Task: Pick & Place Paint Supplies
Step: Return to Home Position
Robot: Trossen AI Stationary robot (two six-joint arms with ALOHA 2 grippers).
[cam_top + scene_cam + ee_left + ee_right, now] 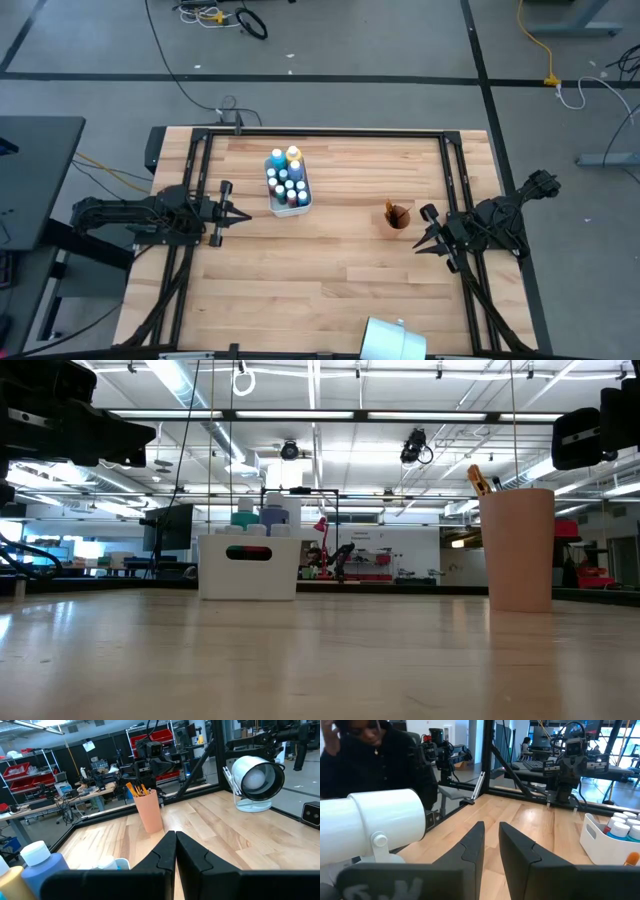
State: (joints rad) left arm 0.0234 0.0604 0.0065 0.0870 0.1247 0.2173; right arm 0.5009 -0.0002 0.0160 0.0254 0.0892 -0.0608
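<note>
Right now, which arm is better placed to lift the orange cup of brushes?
Right: the right gripper sits beside the orange cup, holding nothing; the left gripper is across the table, next to the white bin of paint bottles.

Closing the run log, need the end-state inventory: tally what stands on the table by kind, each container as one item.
White bin of paint bottles: 1
Orange cup of brushes: 1
White cylindrical fixture: 1
Total: 3

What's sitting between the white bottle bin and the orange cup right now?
Nothing: the high view shows only bare wooden table between the white bin and the orange cup; the low view agrees.
</note>
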